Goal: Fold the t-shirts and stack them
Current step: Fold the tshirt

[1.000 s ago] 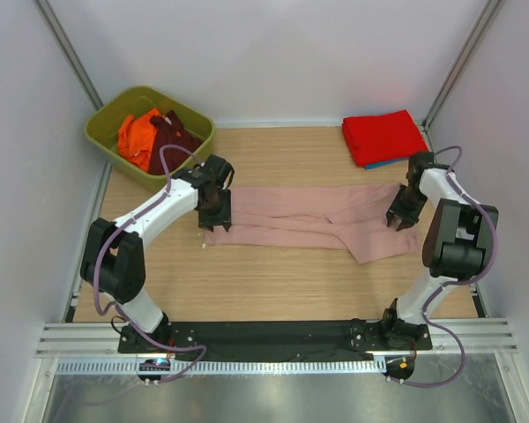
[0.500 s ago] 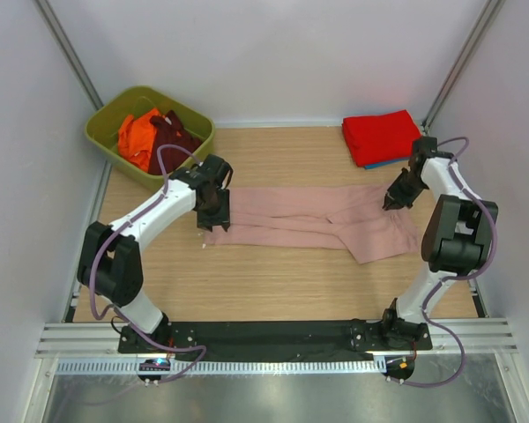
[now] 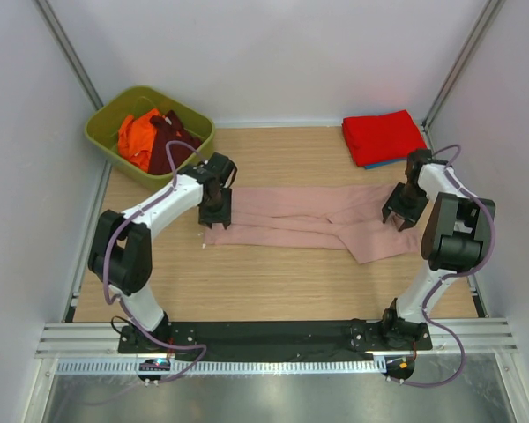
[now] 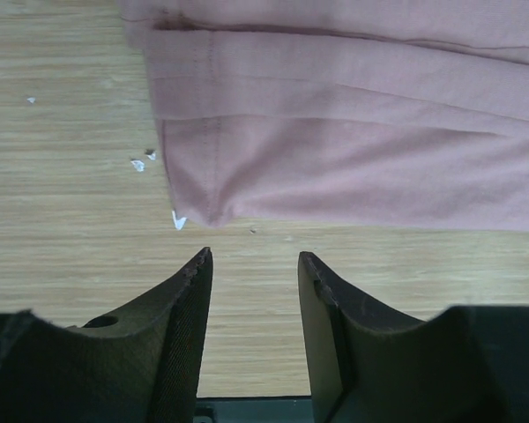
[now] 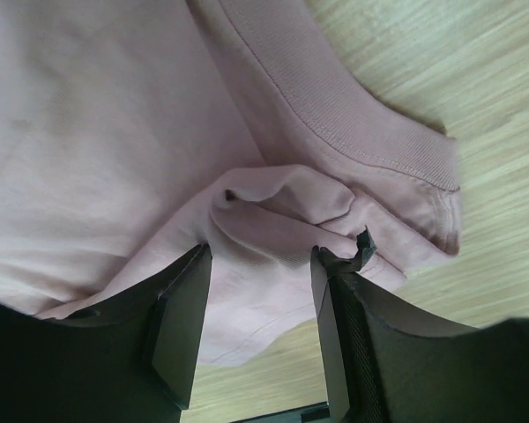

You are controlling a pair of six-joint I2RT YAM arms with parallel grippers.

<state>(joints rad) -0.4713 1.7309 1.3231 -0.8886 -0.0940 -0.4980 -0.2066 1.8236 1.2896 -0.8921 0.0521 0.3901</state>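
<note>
- Bin, olive green, sits at 10 o'clock on the counter. It holds the orange t-shirt and the maroon t-shirt, bunched together.
- At 1 o'clock you have the folded red t-shirt lying on the blue t-shirt, of which only a sliver shows at the near edge.
- The pink t-shirt lies flat mid-counter as a narrow folded strip. Its long axis runs 9 to 3 o'clock, with the stitched hem at the 9 o'clock end and the ribbed collar at the 3 o'clock end. A loose flap pokes out toward 5 o'clock near the collar end.
- Your left pincer stands apart with nothing between the fingers. It hangs over the pink cloth near the hem corner. A few white scraps lie on the wood close to that corner.
- Your right pincer is also apart, straddling a rumpled fold of pink cloth beside the collar. The fingers do not pinch the fold.
- Bare wood stretches along the whole 6 o'clock side of the strip, between it and the arm bases. A thinner band runs along its 12 o'clock side.
- The right arm works near the wall at 3 o'clock, and the red stack is just beyond it.
</note>
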